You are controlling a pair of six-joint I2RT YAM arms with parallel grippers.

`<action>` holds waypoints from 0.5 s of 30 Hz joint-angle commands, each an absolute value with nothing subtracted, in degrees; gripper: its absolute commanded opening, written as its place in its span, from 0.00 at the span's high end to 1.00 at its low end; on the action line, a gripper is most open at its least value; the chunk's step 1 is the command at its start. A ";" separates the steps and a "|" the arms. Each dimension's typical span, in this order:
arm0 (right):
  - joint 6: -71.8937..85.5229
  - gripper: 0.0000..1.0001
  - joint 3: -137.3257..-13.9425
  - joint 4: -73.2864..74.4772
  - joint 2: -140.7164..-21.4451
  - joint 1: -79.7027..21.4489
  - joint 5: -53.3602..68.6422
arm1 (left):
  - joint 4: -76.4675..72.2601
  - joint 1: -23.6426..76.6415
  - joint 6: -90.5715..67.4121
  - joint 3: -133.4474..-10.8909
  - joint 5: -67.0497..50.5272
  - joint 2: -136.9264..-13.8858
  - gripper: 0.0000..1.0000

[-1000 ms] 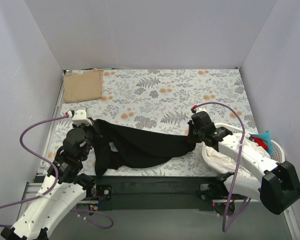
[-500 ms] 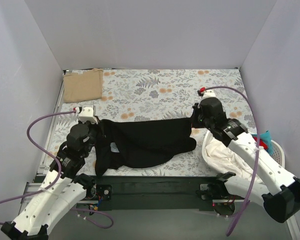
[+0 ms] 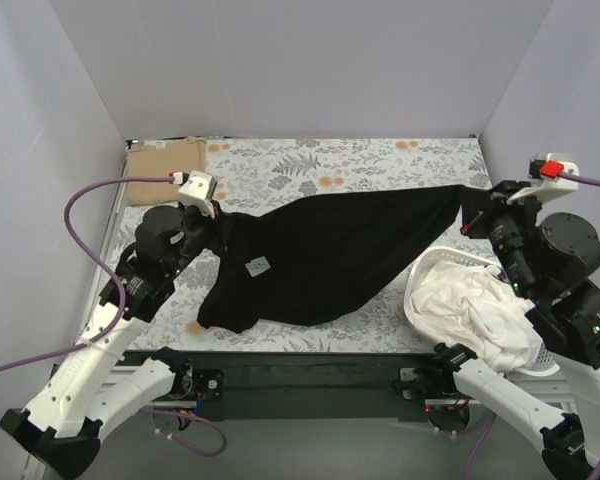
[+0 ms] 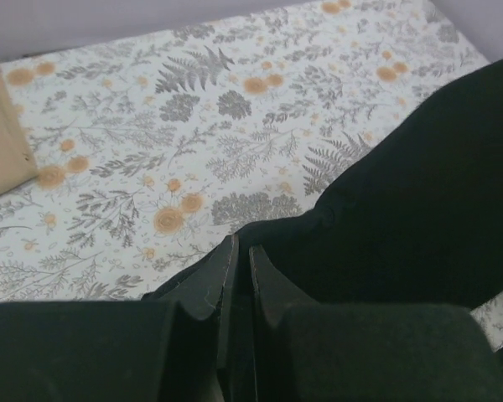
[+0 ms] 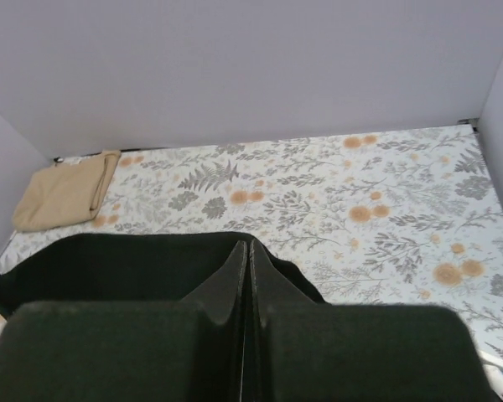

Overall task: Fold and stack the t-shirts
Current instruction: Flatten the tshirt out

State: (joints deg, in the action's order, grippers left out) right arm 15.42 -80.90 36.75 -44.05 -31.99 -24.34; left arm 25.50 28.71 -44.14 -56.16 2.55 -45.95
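1. Over the middle of the floral cloth, the black shirt hangs stretched between both grippers. Its upper edge is taut, and its body sags toward the near side. The near-left lobe appears to rest on the cloth.
2. Left gripper: the jaws are closed to a thin slit on the shirt's left end. The wrist view shows black fabric pinched between the fingers.
3. Right gripper: the jaws are fully closed on the shirt's right end, with fabric bunched at the fingertips. It is raised close to the right wall.
4. Reason for the hold, as judged: gripping two opposite ends and drawing them apart takes out slack and spreads the garment, so it can be laid flat for folding.
5. Orientation: the long axis runs left to right across the table, angled slightly toward the far right. The label faces up near the left end. I cannot tell which part of the garment each gripper holds.
6. Tan shirt: it lies folded in the far-left corner, well apart from the black shirt. I judge it is set there as the base of the stack, out of the working area.
7. White laundry: it is heaped in a basket at the near right, just beside the shirt's right portion and not gripped.
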 commanded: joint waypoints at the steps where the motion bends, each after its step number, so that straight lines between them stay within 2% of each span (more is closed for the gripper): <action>1: 13.18 0.99 -79.90 38.76 -41.67 -31.82 -30.49 | 29.53 28.74 -42.97 -55.29 -1.94 -52.18 1.00; 4: 14.15 0.99 -75.96 39.11 -40.43 -31.82 -30.59 | 28.48 28.65 -44.21 -53.18 3.40 -58.15 1.00; 6: 15.29 0.99 -73.14 39.11 -39.99 -31.73 -30.32 | 28.65 28.65 -45.96 -54.04 5.53 -63.60 0.81; 8: 16.17 0.99 -71.55 39.20 -39.64 -31.73 -29.53 | 28.91 28.65 -47.37 -55.28 7.90 -67.31 0.71; 10: 17.57 0.99 -69.53 39.11 -39.73 -31.73 -28.22 | 30.84 28.65 -49.47 -57.81 7.82 -71.97 0.45; 11: 17.84 0.99 -68.91 39.20 -39.64 -31.73 -27.78 | 31.37 28.74 -50.27 -58.35 6.34 -72.85 0.41; 15: 19.07 0.99 -66.27 39.11 -39.46 -31.82 -26.63 | 28.31 31.10 -54.30 -55.65 0.10 -70.50 0.38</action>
State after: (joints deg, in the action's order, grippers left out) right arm 17.26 -66.98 40.64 -40.49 -31.92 -27.14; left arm 30.22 29.10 -50.30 -55.11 3.64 -75.48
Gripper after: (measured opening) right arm 0.020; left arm 0.613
